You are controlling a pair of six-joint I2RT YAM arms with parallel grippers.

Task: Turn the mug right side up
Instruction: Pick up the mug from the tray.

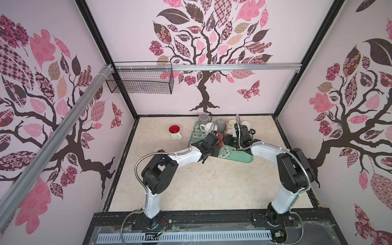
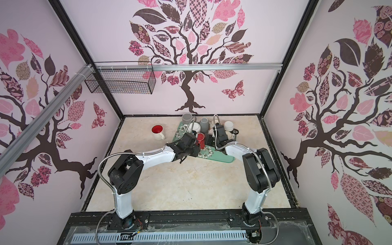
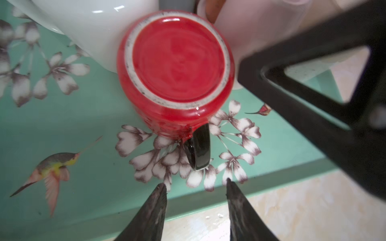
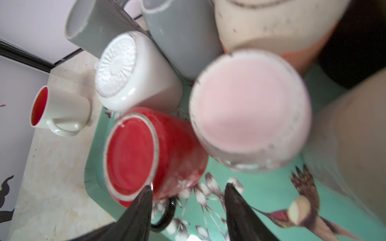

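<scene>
1. Two grippers hang over the teal floral-print tray. On it stands the task's thing, a red glazed ceramic mug, mouth down with its unglazed base ring facing up. In both top views it shows between the two wrists.
2. Its long axis runs upright, so righting it calls for a full half turn. Its black glossy handle juts out sideways from the wall and points straight at the left gripper.
3. That left gripper has its jaws parted about halfway and holds nothing. The handle lies just ahead of the gap and in line with it, not yet between the fingertips.
4. Likewise parted and empty, the right gripper comes in from the mug's other flank, next to a pale pink upturned mug. One of its fingertips overlaps the red base rim in its wrist view; whether it touches I cannot tell.
5. By my reading the left arm is the nearer one to the handle, and a short straight advance would bring the handle between its jaws.
6. Crowding is the risk: a white glazed mug sits just beside the red one, possibly touching, and the pink one is close on the other side.
7. A cream mug with a red inside stands upright on the beige marbled tabletop, well apart from the tray.
</scene>
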